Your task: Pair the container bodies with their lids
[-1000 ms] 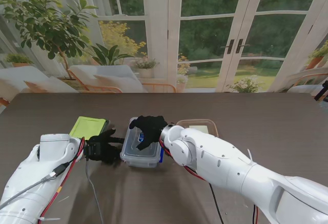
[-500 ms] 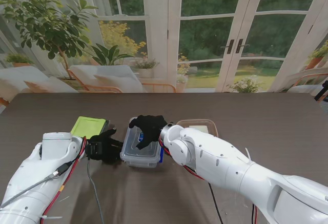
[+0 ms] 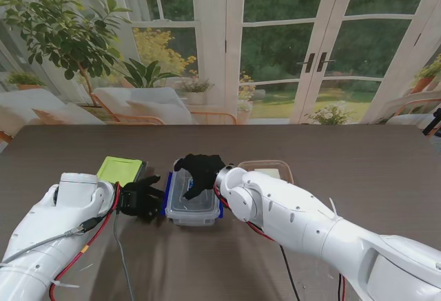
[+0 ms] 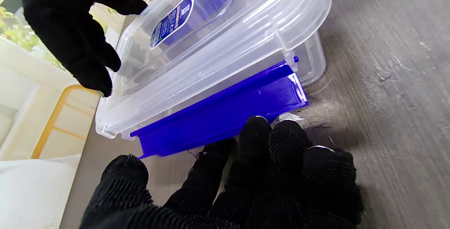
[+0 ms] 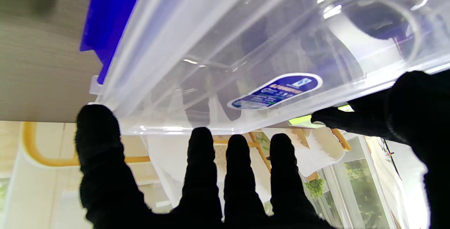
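The table [image 3: 358, 156] is bare across its far half and whole right side, with wide room there; its far edge runs just under the windows, well away from everything on it. The things sit bunched near me, left of middle: a green lid [image 3: 119, 170] flat on the left, a clear box [image 3: 193, 198] in the middle with its clear lid [image 4: 218, 35] resting on top, and a second open box [image 3: 270, 169] just to the right, partly hidden behind the right arm. Between the green lid and the clear box there is only a narrow gap, and the left hand [image 3: 142, 198] fills it. That hand holds nothing: its fingers [image 4: 262, 135] are loosely curled together, tips touching or all but touching the blue latch flap [image 4: 225, 113] that hangs down along the box's left side, while the thumb stands apart toward the far end. The right hand [image 3: 200, 171] is held part open over the far part of the lid, fingers curved; in the right wrist view its four fingers [image 5: 239, 165] reach past the lid's far rim and the thumb is splayed wide. Whether the palm presses on the lid I cannot tell. A second blue flap [image 3: 218, 208] shows on the box's right side.
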Available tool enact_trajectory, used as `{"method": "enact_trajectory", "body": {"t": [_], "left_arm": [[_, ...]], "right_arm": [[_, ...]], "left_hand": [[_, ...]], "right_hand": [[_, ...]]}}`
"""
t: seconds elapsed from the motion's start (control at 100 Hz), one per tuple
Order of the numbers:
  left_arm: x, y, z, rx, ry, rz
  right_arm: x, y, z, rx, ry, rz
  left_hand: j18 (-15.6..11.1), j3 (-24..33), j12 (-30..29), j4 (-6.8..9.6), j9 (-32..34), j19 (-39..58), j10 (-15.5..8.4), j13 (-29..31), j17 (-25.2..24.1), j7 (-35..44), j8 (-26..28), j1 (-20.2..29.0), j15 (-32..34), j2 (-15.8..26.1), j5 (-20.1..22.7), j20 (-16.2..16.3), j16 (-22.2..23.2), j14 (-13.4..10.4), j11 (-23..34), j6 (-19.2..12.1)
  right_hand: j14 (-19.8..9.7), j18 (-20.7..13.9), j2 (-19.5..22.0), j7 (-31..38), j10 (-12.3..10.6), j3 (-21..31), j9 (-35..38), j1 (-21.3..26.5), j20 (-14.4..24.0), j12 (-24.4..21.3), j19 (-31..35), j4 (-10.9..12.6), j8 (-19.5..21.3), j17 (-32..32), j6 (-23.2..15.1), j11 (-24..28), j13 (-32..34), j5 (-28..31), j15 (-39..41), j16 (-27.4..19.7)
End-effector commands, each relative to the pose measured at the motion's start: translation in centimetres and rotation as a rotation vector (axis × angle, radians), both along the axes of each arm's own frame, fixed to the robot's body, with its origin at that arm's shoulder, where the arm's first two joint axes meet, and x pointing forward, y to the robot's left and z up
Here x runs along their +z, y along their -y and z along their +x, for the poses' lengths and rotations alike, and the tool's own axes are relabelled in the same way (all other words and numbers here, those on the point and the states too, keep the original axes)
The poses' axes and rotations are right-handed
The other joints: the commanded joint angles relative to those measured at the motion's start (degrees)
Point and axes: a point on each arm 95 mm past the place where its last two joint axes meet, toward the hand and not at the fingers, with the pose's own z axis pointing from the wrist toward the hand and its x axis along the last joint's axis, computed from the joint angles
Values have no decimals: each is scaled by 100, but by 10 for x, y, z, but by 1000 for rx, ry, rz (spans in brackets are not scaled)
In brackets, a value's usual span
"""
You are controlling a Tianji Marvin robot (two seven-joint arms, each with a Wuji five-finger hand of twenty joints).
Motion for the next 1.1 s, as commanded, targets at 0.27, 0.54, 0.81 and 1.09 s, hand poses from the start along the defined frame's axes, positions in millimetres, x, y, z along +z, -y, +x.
{"method": "enact_trajectory", "body": {"t": [0.27, 0.54, 0.81, 1.09], "left_arm": [[-23, 5, -17, 9, -57, -22], [-15, 3, -21, -70, -45, 56], [5, -2, -26, -131, 49, 204], [35, -2, -29, -167, 138, 259]], "right_arm": [[-34, -9, -24, 37, -97, -25], [-32, -8, -25, 37, -87, -19], [-21, -10, -27, 24, -34, 5], [-7, -12, -23, 20, 46, -6]], "left_hand": [[-316, -77, 60, 1, 139, 198, 6, -2, -558, -169, -70, -293, 243, 231, 118, 71, 62, 96, 108, 87], [-201, -41, -200, 14, 133, 121, 64, -15, -516, -206, -83, -92, -111, 149, 47, -4, -108, 259, -228, -94], [-90, -44, -217, 24, 331, 292, 34, 314, -168, -406, -189, 119, -4, 27, -66, -103, -152, 243, -121, -145], [94, -36, -193, 25, 615, 531, 55, 656, 219, -389, -209, 196, 193, -45, 245, -206, -174, 296, 7, -202]], "right_hand": [[130, -3617, -39, -9, -92, 7, -162, 11, -664, 44, -1289, -101, -10, -2346, -67, -10, 167, -191, -24, -2], [130, -3622, -25, -18, -95, -10, -163, 1, -657, 44, -1269, -101, -12, -2313, -88, -7, 171, -217, -17, -1], [144, -3617, -29, -28, -70, -9, -149, -42, -654, 43, -1243, -104, -18, -2314, -80, -1, 171, -236, -11, -2], [141, -3598, 8, 8, -67, -12, -133, -94, -667, 39, -1232, -109, -6, -2322, -57, 3, 145, -165, -33, -15]]}}
